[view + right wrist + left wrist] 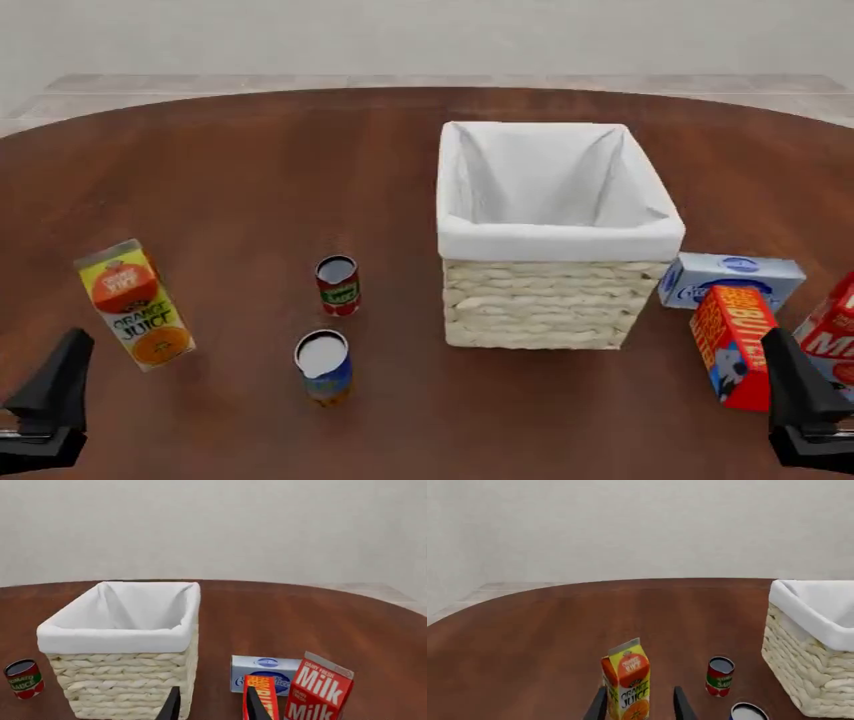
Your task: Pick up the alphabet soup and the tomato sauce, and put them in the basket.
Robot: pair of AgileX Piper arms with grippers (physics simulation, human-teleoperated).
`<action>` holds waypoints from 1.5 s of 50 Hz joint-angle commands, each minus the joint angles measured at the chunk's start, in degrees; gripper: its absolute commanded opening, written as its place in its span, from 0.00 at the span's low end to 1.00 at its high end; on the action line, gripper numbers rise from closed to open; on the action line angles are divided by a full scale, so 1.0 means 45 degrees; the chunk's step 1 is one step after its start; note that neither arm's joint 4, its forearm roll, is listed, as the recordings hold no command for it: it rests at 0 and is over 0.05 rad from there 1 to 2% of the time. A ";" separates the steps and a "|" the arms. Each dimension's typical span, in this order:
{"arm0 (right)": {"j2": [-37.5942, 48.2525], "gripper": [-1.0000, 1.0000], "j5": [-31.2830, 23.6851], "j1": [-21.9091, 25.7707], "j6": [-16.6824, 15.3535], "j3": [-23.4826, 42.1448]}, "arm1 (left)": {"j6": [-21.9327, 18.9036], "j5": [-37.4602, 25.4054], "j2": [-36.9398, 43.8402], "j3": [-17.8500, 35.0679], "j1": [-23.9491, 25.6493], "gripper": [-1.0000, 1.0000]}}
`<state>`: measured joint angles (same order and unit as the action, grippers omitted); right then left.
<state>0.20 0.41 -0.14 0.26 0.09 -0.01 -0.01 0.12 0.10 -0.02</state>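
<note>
Front view showed the two arms parked at the near edge of the table, the left gripper (51, 400) at the near left corner and the right gripper (803, 405) at the near right, neither touching anything; in each wrist view the jaws stood apart with nothing between them. Just beyond the left gripper stood an orange juice carton (134, 303), and to its right the alphabet soup (324, 366), upright on the bare wood, with the tomato sauce (338, 285) upright a little farther back, the two cans near each other but apart. Right of both cans, at the table's centre, sat the basket (557, 240), its white lining showing and nothing visible inside. On the near right, a red butter box (733, 345), a milk carton (830, 340) and a pale blue box (731, 278) clustered beside the basket. Neither can had yet been lifted, so the step in hand appeared to be the first reach. The left arm looked best placed: it would likely do well to pass right of the juice carton, descend over the nearer soup can with jaws straddling its sides, and close below the rim without nudging the tomato sauce behind it.
</note>
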 commanded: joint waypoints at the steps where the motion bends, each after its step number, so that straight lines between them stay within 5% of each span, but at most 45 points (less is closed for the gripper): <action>1: 0.0108 1.00 -0.0068 -0.0005 -0.0022 0.0033 | -0.0009 -0.0053 -0.0007 0.0026 -0.0019 1.00; 23: 0.0137 1.00 -0.0059 0.0048 0.0023 0.0031 | -0.0393 -0.0092 -0.0024 0.0099 0.0117 1.00; 39: 0.0178 1.00 -0.0045 0.0069 0.0112 0.0029 | 0.0483 -0.1017 -0.0009 0.0927 0.0213 1.00; 61: 0.0186 1.00 -0.0042 0.0063 0.0122 0.0029 | 0.1089 -0.3676 0.0493 0.4448 0.2437 1.00; 75: 0.0193 1.00 -0.0038 0.0095 0.0123 0.0028 | 0.0307 -0.3996 0.2766 0.6360 0.3569 1.00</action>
<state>1.05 0.22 0.19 0.80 0.22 3.42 -16.43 6.22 23.15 12.17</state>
